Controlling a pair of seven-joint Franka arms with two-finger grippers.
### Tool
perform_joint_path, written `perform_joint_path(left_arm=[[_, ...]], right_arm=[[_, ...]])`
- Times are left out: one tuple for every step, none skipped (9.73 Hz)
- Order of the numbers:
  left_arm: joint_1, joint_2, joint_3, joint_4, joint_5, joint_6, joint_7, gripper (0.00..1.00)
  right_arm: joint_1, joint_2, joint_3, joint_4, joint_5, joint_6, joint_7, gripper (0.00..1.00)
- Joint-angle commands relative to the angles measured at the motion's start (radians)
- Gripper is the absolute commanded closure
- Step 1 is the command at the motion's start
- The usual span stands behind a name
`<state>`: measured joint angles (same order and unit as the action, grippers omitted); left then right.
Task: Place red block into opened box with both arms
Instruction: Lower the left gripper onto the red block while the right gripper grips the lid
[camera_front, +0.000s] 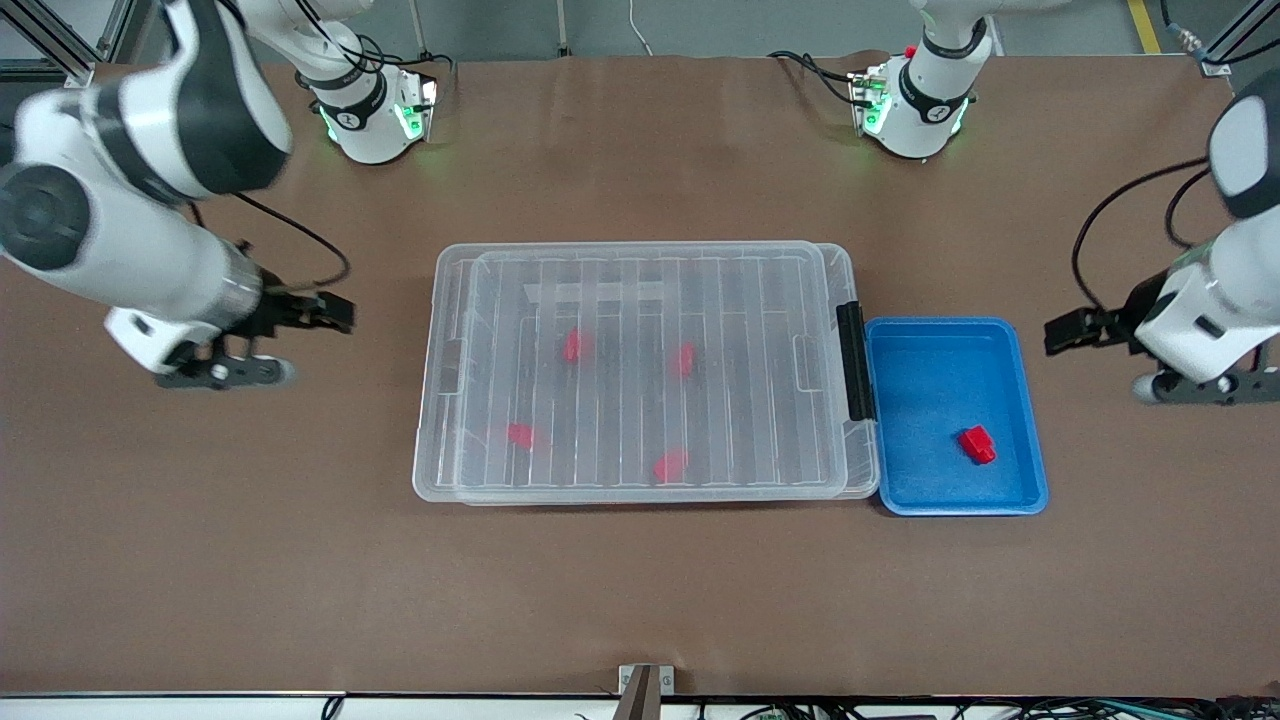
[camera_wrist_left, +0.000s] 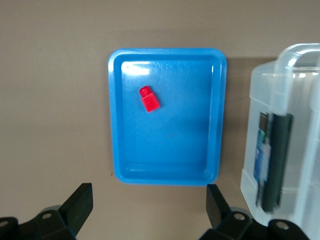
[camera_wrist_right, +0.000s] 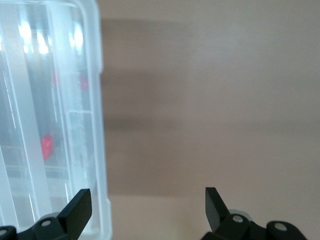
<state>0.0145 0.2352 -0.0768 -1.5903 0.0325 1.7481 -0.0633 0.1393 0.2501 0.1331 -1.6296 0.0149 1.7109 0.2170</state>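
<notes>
A small red block (camera_front: 977, 444) (camera_wrist_left: 149, 99) lies in a blue tray (camera_front: 1030, 400) (camera_wrist_left: 116, 125). The tray touches the short side of the clear box (camera_front: 430, 400) (camera_wrist_left: 300, 150) that carries the black latch bar (camera_front: 855, 360) (camera_wrist_left: 274, 160). The box's ribbed lid (camera_front: 640, 300) lies on it. My left gripper (camera_front: 1062, 333) (camera_wrist_left: 149, 200) hangs open and holds nothing, over bare table just off the tray toward the left arm's end. My right gripper (camera_front: 335, 312) (camera_wrist_right: 147, 200) is open too, over the table beside the box's (camera_wrist_right: 95, 100) unlatched short side.
Several more red blocks (camera_front: 572, 345) show through the lid inside the box. Brown table surface stretches around the box and tray. A small metal bracket (camera_front: 645, 685) sits at the table edge nearest the front camera.
</notes>
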Motion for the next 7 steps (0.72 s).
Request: perform_joint_path(left_arm=[[0.030,0.015,0.000,-0.146,0.004,0.153,-0.012,0.00],[0.038,0.047,0.002,-0.177,0.003,0.212,-0.024,0.00],[0.053,0.094,0.000,-0.186,0.001,0.265,-0.045,0.00],[0.053,0.149,0.000,-0.178,0.000,0.304,-0.096,0.00],[0.038,0.192,0.000,-0.186,0.016,0.345,-0.184,0.00],[0.038,0.220,-0.001,-0.186,0.061,0.369,-0.213,0.00],[0.039,0.248,-0.001,-0.186,0.093,0.404,-0.252,0.00]], right_arm=[[-0.009,0.063,0.061,-0.045,-0.009,0.106,0.036,0.00],[-0.009,0.081,0.068,-0.073,-0.009,0.168,0.036,0.00],[-0.007,0.092,0.071,-0.103,-0.009,0.230,0.036,0.00],[-0.007,0.095,0.071,-0.127,-0.009,0.274,0.036,0.00],[-0.009,0.110,0.071,-0.128,-0.010,0.285,0.033,0.00],[-0.017,0.116,0.071,-0.130,-0.016,0.294,0.031,0.00],[-0.020,0.123,0.071,-0.131,-0.024,0.294,0.030,0.00]])
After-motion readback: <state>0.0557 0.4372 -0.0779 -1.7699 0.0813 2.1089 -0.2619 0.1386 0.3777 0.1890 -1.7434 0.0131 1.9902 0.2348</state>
